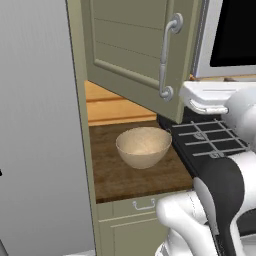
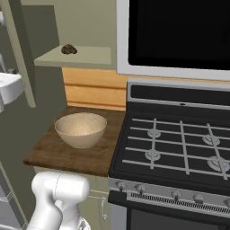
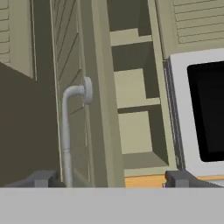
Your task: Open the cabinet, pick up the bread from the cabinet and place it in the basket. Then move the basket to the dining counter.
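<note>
The cabinet door (image 1: 127, 42) stands swung open, its curved silver handle (image 1: 165, 55) facing me. Inside, the bread (image 2: 68, 49), a small dark-brown lump, lies on the plain shelf (image 2: 85, 57). The tan basket (image 1: 143, 146) sits upright below on the short dark wood top, and its bowl (image 2: 81, 129) is empty. My gripper (image 3: 109, 179) is open, its fingertips (image 3: 41, 178) wide apart with nothing between them. It hovers in front of the door's edge, with the handle (image 3: 65, 131) just ahead on the left. The dining counter is out of view.
A black gas stove (image 2: 179, 143) adjoins the wood top on the right, with a microwave (image 2: 179, 36) above it. Orange planks (image 2: 94, 90) back the wood top. A low green drawer (image 1: 144, 205) sits under it. A grey wall (image 1: 35, 125) closes the left.
</note>
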{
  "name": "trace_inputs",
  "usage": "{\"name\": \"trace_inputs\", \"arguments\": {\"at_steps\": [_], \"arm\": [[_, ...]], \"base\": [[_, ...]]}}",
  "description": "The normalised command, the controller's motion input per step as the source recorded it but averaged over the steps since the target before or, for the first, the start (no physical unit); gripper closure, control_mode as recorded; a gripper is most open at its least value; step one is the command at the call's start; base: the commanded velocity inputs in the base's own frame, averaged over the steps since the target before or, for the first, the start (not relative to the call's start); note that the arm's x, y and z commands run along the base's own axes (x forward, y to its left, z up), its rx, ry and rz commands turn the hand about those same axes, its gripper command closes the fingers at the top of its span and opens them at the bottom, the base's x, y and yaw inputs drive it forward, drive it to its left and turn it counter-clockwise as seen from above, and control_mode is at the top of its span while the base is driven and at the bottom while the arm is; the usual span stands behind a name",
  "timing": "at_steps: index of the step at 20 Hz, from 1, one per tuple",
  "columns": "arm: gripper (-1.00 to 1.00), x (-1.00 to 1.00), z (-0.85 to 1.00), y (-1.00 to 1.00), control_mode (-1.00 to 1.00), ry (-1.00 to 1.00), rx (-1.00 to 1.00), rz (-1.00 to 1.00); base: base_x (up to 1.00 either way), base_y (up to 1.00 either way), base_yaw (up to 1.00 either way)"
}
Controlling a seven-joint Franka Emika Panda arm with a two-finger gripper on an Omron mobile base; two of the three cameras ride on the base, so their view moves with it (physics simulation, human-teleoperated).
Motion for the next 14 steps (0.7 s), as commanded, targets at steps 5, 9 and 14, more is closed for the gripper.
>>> {"name": "trace_inputs", "arguments": {"at_steps": [5,9,14], "arm": [[-1.00,-0.09,0.05,-1.00,-1.00,0.11,0.10,0.13],[-1.00,0.39,0.00,-0.82,-1.00,0.16,0.05,0.41],[-1.00,0.34,-0.03,-0.31,-1.00,0.09,0.01,0.50]], "base": [[0.00,0.00,0.00],[0.00,0.00,0.00],[0.00,0.00,0.00]]}}
